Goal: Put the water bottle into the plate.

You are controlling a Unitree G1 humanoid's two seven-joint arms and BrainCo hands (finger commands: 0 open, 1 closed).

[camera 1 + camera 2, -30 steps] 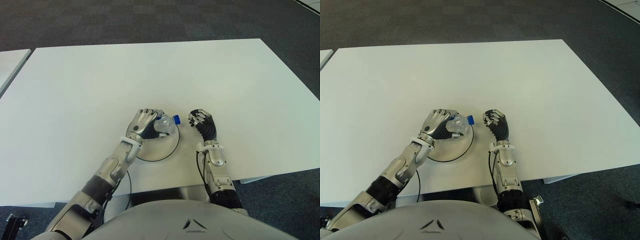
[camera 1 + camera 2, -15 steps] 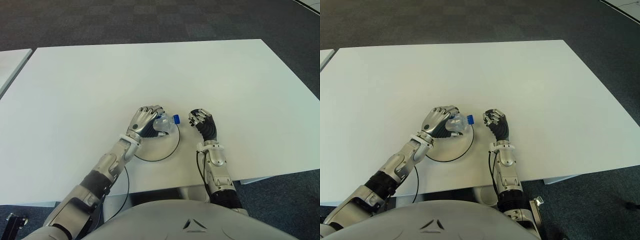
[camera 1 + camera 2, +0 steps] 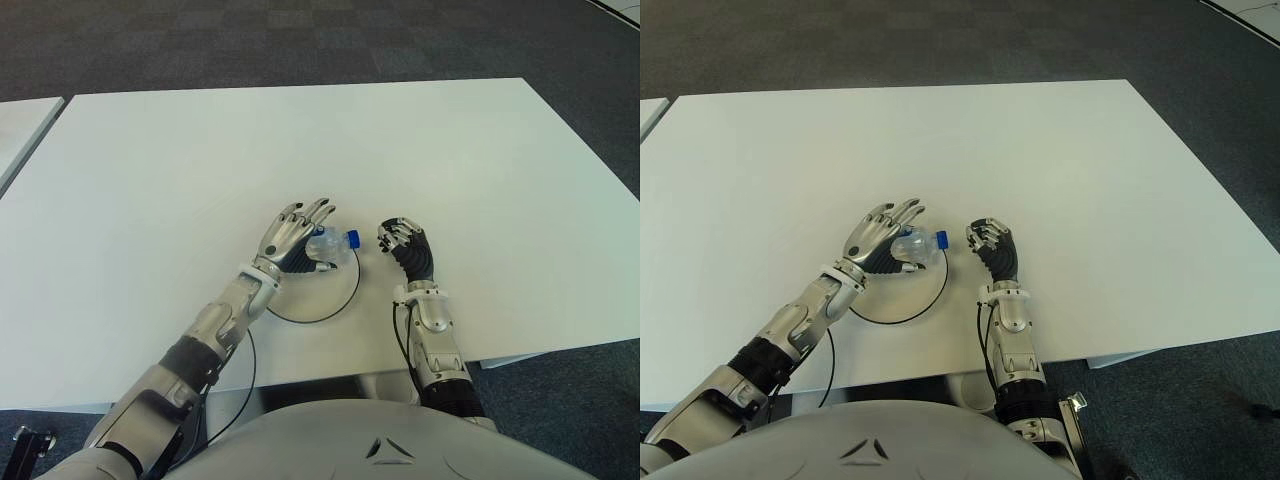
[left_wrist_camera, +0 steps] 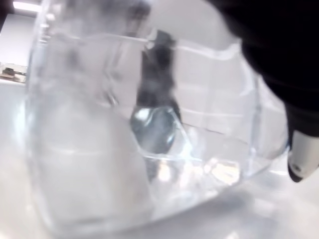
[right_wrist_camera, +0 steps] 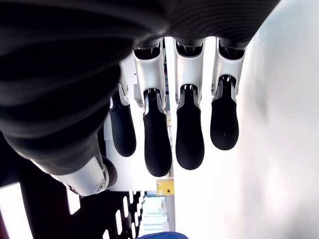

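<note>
Left hand fingers splayed, gripping nothing; water bottle lies at plate's 12 o'clock (round, may roll off). Right hand curled, empty, at its 3 o'clock.

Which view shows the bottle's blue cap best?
The left eye view: the cap shows clear of the left hand, over the plate rim. The right eye view matches. The left wrist view shows only clear bottle body; the right wrist view, a blue sliver.
</note>
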